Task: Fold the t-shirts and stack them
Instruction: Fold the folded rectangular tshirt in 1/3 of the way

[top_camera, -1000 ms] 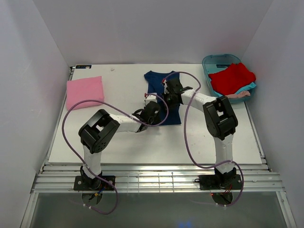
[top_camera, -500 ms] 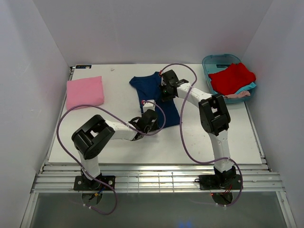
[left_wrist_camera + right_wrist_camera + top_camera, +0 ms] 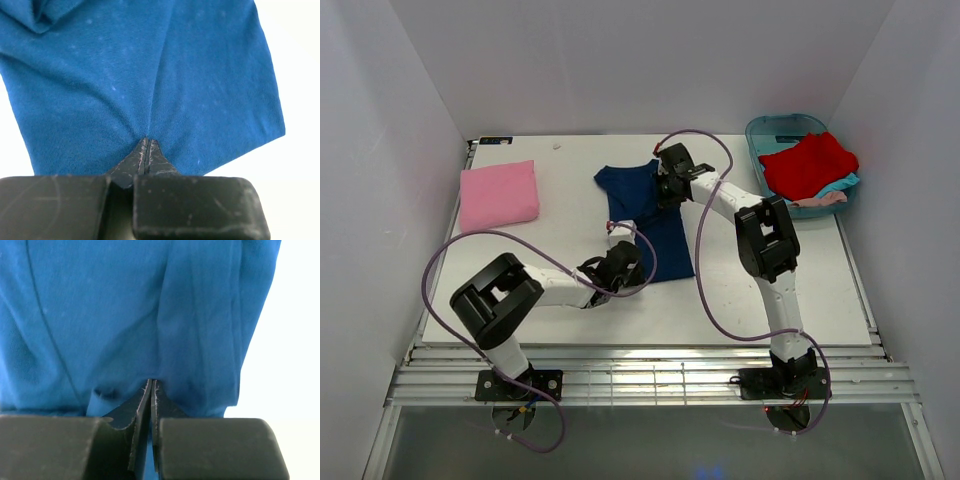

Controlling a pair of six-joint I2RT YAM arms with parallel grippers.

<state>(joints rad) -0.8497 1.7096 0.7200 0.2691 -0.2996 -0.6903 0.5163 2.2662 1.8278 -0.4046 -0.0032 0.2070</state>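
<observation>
Left hand [image 3: 146,144], right hand [image 3: 151,384]: both clamped on one navy t-shirt [image 3: 645,215] (one pink t-shirt [image 3: 498,195] apart).

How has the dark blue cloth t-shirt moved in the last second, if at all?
Yes. In the overhead view the dark blue cloth t-shirt has slid left, away from the teal plastic tub.

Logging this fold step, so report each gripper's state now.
Left gripper: shut on the navy blue t-shirt, pinching its edge.
Right gripper: shut on the same t-shirt.
</observation>
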